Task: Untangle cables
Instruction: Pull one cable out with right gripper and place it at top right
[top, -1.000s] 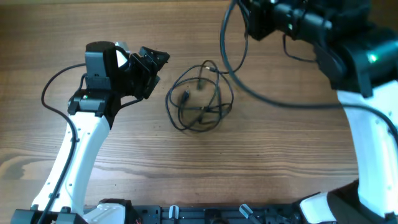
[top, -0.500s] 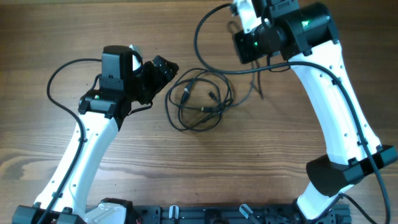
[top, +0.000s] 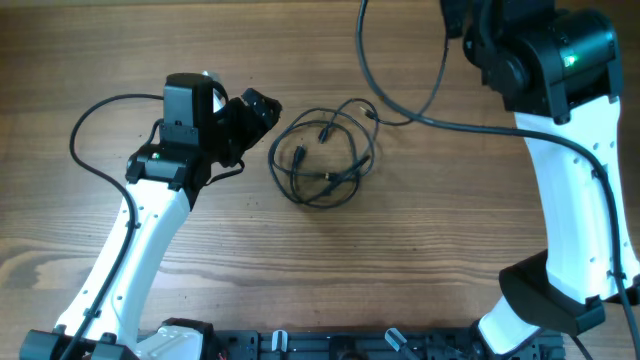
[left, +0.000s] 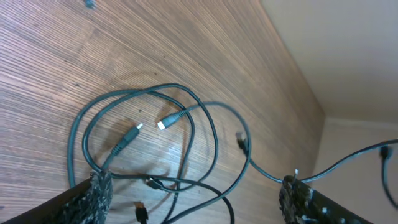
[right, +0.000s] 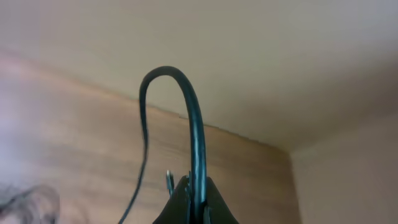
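The left fingers (left: 93, 196) are spread wide with nothing held, held well above the counter just left of the cables (top: 325, 155). These thin black cords with small plugs are laid in loose round loops on the wood-grain counter (top: 400, 260). The white left arm (top: 140, 230) is stretched forward. The right fingers (right: 182, 206) are pressed together on one strand (right: 198, 149), which is arched above them. The right arm (top: 570, 190) is raised.
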